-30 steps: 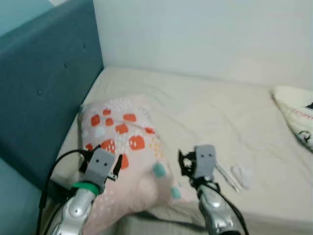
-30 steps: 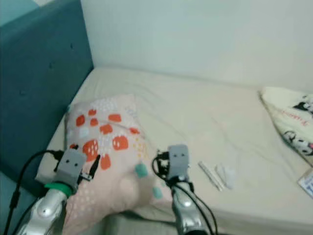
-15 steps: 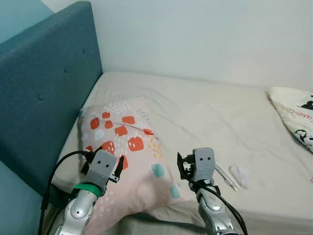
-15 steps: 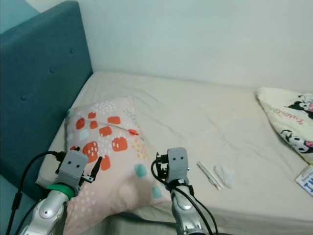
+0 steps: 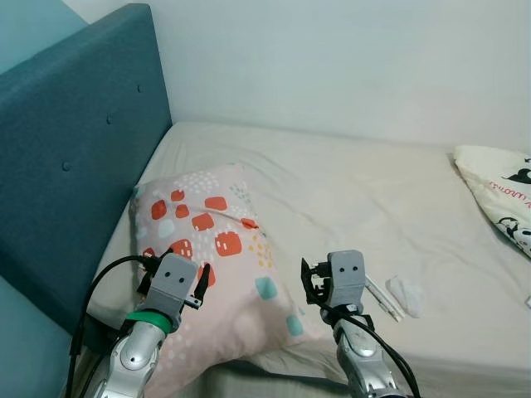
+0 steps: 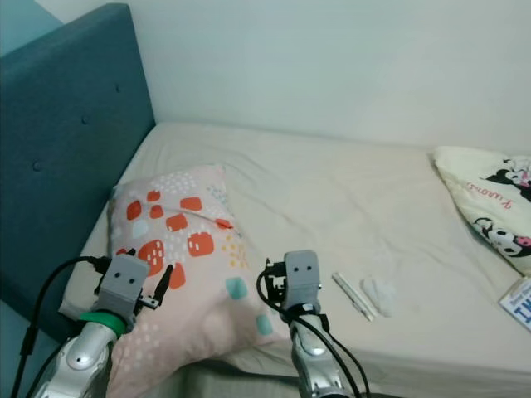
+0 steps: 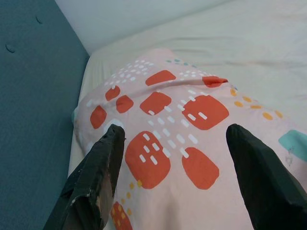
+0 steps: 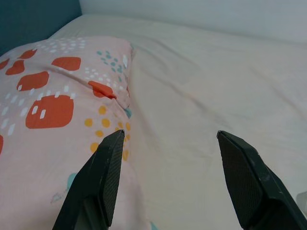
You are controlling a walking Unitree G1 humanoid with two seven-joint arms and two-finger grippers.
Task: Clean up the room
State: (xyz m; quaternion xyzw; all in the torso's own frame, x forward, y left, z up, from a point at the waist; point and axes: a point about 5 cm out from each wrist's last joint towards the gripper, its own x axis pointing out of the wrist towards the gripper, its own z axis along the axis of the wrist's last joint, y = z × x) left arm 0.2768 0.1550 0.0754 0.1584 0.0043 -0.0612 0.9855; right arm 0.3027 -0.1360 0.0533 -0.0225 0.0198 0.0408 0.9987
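Observation:
A pink pillow (image 5: 217,249) with red and orange patches lies on the bed's near left part, by the headboard. My left gripper (image 5: 177,267) hovers open over its near end, and the left wrist view shows the pillow (image 7: 163,103) between the spread fingers (image 7: 103,167). My right gripper (image 5: 336,269) is open just off the pillow's right edge, above the beige sheet (image 8: 201,96). A crumpled white tissue (image 5: 406,292) and a thin white strip (image 5: 382,297) lie on the sheet just right of that gripper.
A teal padded headboard (image 5: 75,157) stands along the left, with a white wall behind the bed. A cartoon-print cloth (image 5: 502,186) lies at the bed's right edge. A blue and white item (image 6: 518,300) lies at the far right. The bed's middle is bare sheet (image 5: 365,191).
The picture has sharpened and shifted slightly as the camera settled. Both grippers hold the same open pose over the pillow and sheet. Nothing on the bed has moved.

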